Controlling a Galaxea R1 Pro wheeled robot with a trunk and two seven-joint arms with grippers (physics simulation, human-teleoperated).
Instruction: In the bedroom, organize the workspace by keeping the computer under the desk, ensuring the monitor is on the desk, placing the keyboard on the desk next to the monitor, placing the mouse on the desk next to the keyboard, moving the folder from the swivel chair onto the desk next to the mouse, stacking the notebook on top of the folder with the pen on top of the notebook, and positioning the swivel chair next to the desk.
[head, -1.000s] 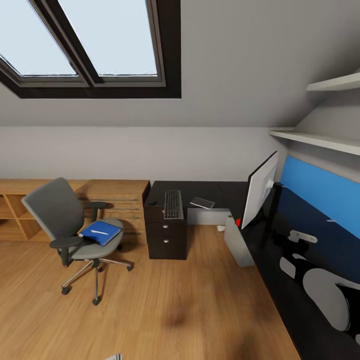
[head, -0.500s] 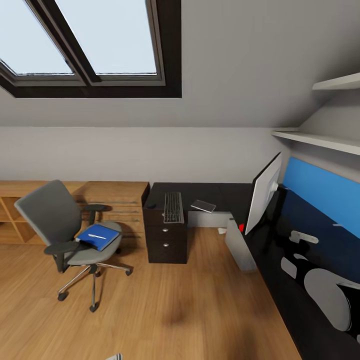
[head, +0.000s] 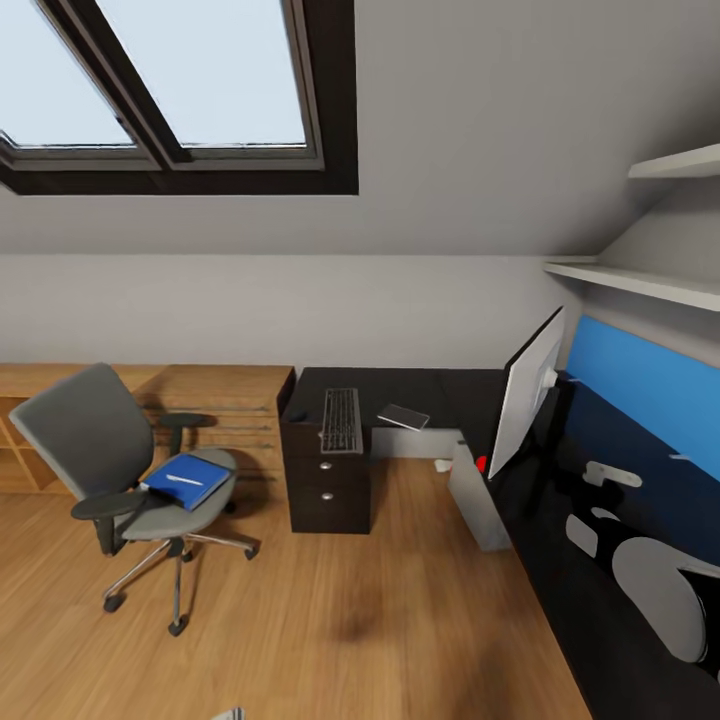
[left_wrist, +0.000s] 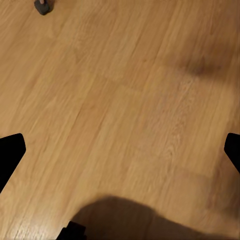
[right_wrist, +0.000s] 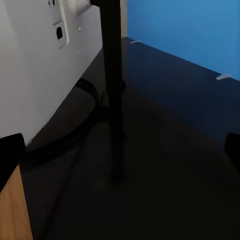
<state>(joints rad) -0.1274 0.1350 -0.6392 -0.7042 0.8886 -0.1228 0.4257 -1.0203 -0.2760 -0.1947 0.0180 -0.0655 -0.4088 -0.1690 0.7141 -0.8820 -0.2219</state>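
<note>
Attic bedroom, head view.

- Long black L-shaped desk (head: 420, 385): centre to lower right of the frame; drawer unit with round silver knobs at its left end.
- Slim dark-grey keyboard (head: 341, 419): on the worktop above the drawers, centre of frame.
- Small rounded black mouse (head: 297, 416): on the worktop just left of the keyboard.
- Small thin dark notebook (head: 404, 416): flat on the worktop, right of the keyboard, apart from it.
- Wide thin monitor with white back (head: 527, 390): upright on the worktop at right of frame, seen almost edge-on; red dot at its lower corner. In the right wrist view its white back (right_wrist: 45, 60) and black stand post (right_wrist: 112, 75) rise from the dark worktop.
- Pale grey-white boxy computer tower (head: 477, 497): on the wood floor against the desk edge, below the monitor.
- Grey padded swivel chair with chrome base (head: 95, 455): left of frame, on the floor, apart from the desk.
- Flat bright blue folder (head: 187, 481): on the chair seat.
- Thin short white pen (head: 183, 481): lying on the folder.
- Light wooden chest (head: 225, 405): behind the chair, beside the desk.
- Left gripper (left_wrist: 120, 150): black fingers at opposite edges of the left wrist view, spread wide, nothing between them, over the wood floor (left_wrist: 120, 100).
- Right gripper (right_wrist: 120, 150): fingers likewise spread wide, holding nothing, above the worktop.
</note>
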